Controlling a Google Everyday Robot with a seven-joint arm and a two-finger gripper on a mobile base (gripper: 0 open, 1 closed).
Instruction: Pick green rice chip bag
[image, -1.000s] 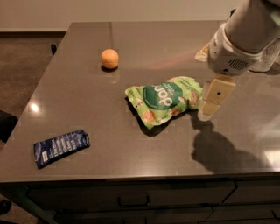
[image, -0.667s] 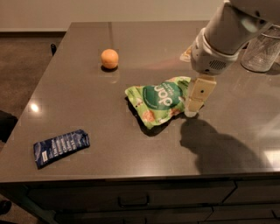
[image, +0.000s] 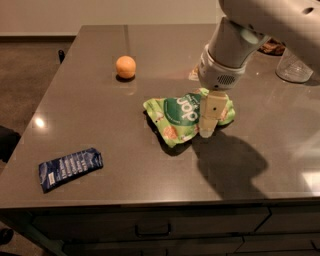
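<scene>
Table (image: 100, 75): smooth, dark. The green rice chip bag (image: 175, 112) lies flat mid-table, crumpled. My fingers (image: 207, 131) hang over its right part, tip near the bag's near-right edge. Spread or clenched, can't tell. Risk: an off-centre pinch catches only a loose fold, so the pouch slips out or skids on the slick top.

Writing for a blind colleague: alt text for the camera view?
The pincer hangs over the right end of a green rice chip bag on a grey table; an orange ball and a dark blue wrapper lie farther left.
</scene>
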